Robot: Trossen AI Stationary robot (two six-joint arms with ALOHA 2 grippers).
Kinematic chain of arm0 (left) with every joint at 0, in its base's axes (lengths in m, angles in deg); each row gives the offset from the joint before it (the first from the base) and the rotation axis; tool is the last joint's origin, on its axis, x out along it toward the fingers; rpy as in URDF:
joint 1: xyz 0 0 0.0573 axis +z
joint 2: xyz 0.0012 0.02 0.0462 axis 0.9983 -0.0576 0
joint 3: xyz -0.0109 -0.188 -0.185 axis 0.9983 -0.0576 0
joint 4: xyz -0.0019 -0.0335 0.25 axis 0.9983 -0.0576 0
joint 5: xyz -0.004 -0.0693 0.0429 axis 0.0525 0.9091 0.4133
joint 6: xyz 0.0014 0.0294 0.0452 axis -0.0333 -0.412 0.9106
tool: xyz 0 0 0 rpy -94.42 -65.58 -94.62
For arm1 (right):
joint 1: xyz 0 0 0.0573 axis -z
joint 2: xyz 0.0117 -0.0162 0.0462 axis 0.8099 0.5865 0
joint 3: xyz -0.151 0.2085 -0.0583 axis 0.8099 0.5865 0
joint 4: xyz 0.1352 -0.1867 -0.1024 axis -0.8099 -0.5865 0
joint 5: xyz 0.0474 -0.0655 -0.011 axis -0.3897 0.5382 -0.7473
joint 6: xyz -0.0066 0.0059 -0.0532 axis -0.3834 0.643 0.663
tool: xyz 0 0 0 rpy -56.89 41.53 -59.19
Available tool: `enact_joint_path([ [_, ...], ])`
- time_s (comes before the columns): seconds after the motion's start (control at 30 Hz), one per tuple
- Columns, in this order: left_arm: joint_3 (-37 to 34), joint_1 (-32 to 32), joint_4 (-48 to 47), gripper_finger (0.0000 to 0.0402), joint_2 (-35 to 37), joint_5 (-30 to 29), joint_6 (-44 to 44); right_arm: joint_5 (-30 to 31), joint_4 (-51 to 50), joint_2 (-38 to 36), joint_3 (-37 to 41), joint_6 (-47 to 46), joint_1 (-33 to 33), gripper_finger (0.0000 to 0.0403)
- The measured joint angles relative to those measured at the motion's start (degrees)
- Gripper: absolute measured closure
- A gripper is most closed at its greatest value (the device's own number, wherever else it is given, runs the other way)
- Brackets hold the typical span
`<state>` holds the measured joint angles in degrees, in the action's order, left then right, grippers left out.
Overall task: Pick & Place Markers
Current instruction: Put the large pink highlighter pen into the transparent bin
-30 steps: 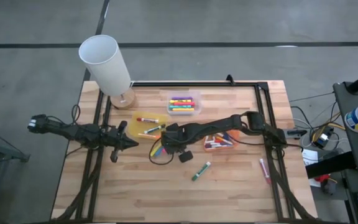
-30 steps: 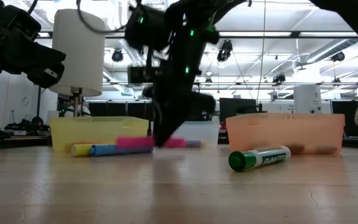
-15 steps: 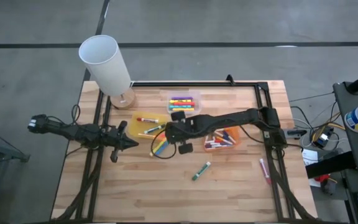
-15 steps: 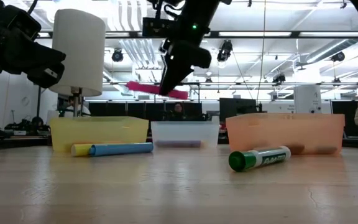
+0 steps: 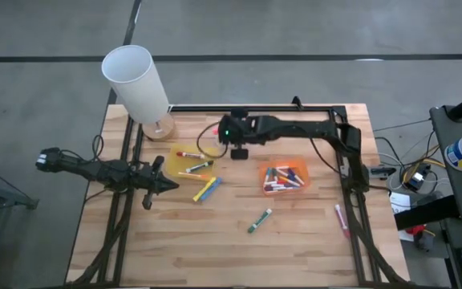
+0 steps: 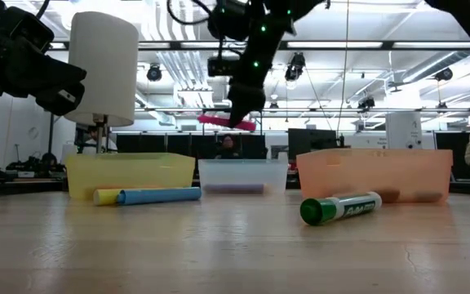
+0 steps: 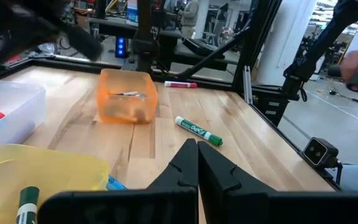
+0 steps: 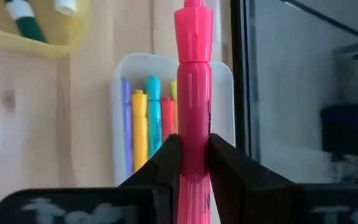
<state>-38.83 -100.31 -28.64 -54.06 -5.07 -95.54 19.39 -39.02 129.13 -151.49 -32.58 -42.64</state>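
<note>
Wooden surface (image 5: 295, 241). Right gripper (image 8: 191, 163) raised above the clear tray (image 8: 120, 81) of markers (image 8: 140, 134), fingers clamped on a pink marker (image 8: 192, 93). Left gripper (image 7: 197, 163) beside the yellow tray (image 5: 181, 160), fingers together. Green marker (image 5: 258, 220) loose on the surface.

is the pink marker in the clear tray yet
Not yet. The right gripper holds the pink marker above the clear tray, jaws shut on it.
</note>
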Motion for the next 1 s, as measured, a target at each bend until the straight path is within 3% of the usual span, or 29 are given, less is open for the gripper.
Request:
enact_joint_path([
  [0.43,0.0,0.0,0.0,0.0401,0.02,-0.01,0.0,-15.09,6.64,0.35,0.06,-1.79,8.36,0.0344],
  [0.8,0.0,0.0,-0.02,0.0401,0.0,0.01,0.02,-13.19,2.87,0.35,0.72,-8.72,9.83,0.0343],
  [1.0,0.0,0.0,0.0,0.0401,0.02,-0.01,0.02,-12.92,2.74,0.33,1.03,-11.08,10.41,0.0303],
])
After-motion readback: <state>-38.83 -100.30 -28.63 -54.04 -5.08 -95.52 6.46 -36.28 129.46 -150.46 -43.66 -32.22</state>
